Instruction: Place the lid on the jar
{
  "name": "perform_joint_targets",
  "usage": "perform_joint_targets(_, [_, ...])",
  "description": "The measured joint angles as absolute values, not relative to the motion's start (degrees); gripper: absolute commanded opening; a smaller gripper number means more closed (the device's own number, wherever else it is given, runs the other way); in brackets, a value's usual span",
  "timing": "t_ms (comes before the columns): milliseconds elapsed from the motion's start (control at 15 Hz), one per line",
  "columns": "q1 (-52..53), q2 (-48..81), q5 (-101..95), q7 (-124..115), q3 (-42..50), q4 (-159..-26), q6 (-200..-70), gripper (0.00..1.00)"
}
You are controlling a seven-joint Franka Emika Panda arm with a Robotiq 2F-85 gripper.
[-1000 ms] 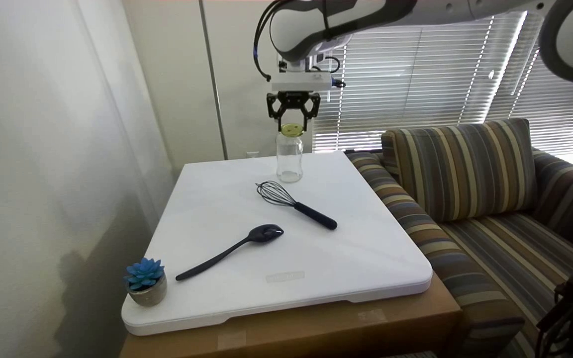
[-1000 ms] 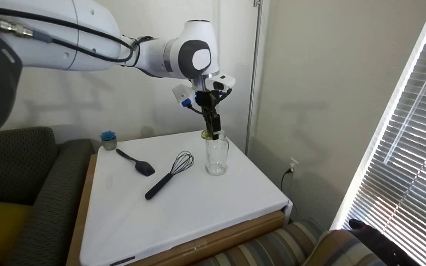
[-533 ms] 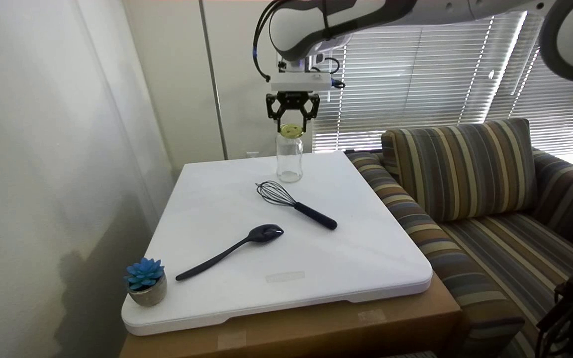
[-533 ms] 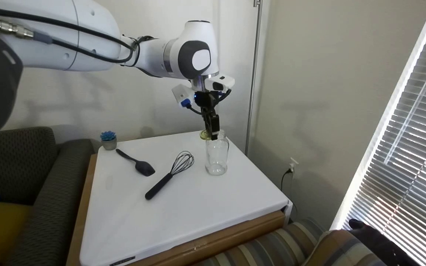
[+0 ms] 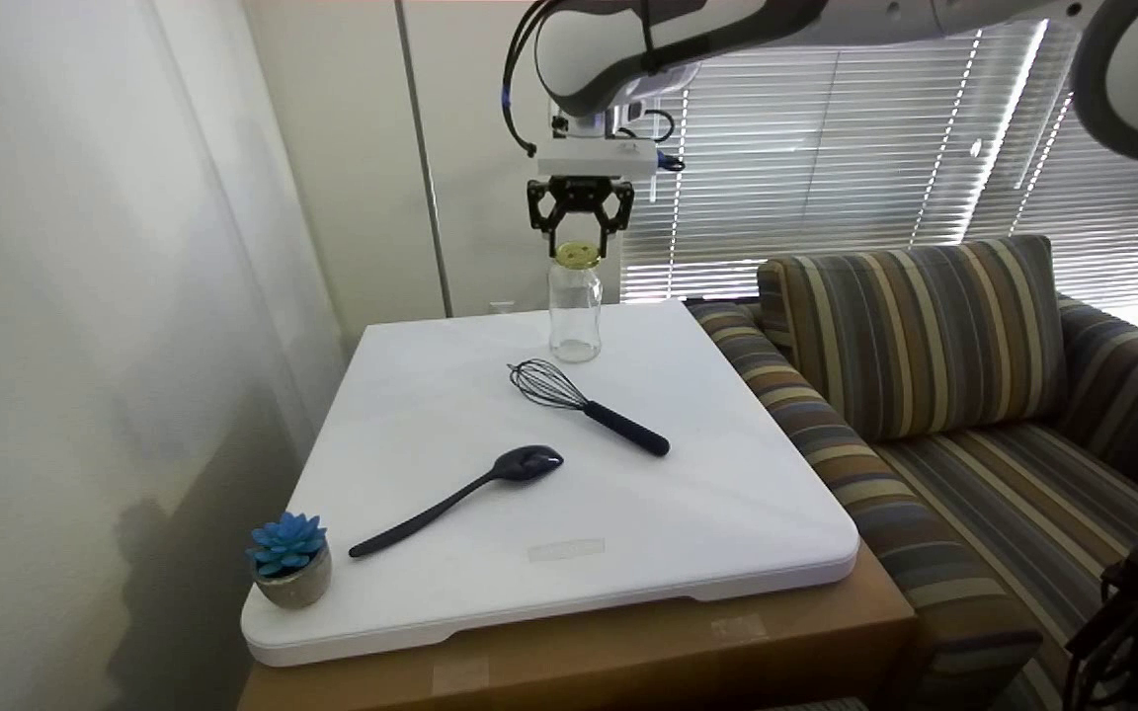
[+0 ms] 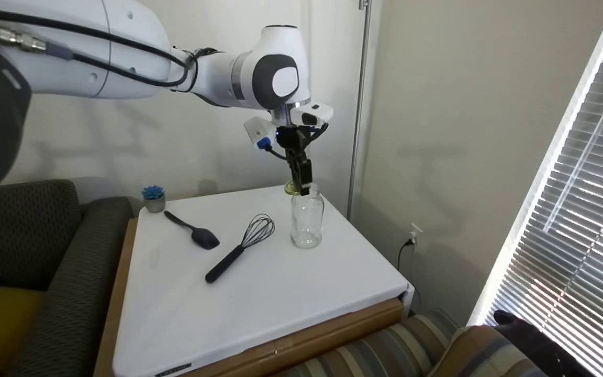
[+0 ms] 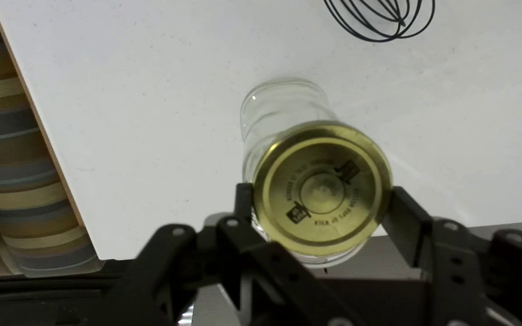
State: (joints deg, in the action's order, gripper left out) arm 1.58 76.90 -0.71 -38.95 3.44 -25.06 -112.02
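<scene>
The gold lid [image 7: 306,158] is pinched edge-on between the two fingers [image 7: 244,199] of my gripper [image 7: 319,194] in the wrist view. The clear glass jar [image 5: 575,316] stands upright on the white table, and it also shows in the wrist view [image 7: 283,102]. The lid [image 5: 577,255] is at the height of the jar's mouth. In an exterior view, the lid [image 6: 291,187] sticks out to the whisk's side of the jar [image 6: 306,225], so it is off-centre. In the wrist view part of the jar's rim shows past the lid's lower edge. Whether lid and rim touch cannot be told.
A black whisk [image 5: 618,425] lies in front of the jar on the white table [image 5: 707,513]. A black spoon [image 5: 520,464] and a blue potted plant [image 5: 290,563] are farther from the gripper. A striped armchair [image 5: 915,346] stands beside the table.
My gripper and the lid have risen very slightly over the last half second. The jar, whisk and spoon have not moved.
</scene>
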Motion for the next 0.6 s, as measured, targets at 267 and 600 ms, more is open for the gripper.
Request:
perform_joint_targets(267, [1.6, 76.9, -0.8, -39.0, 3.5, -24.7, -113.3, 0.47])
perform_joint_targets(600, [1.6, 76.9, -0.8, -39.3, 3.9, -24.7, -115.8, 0.47])
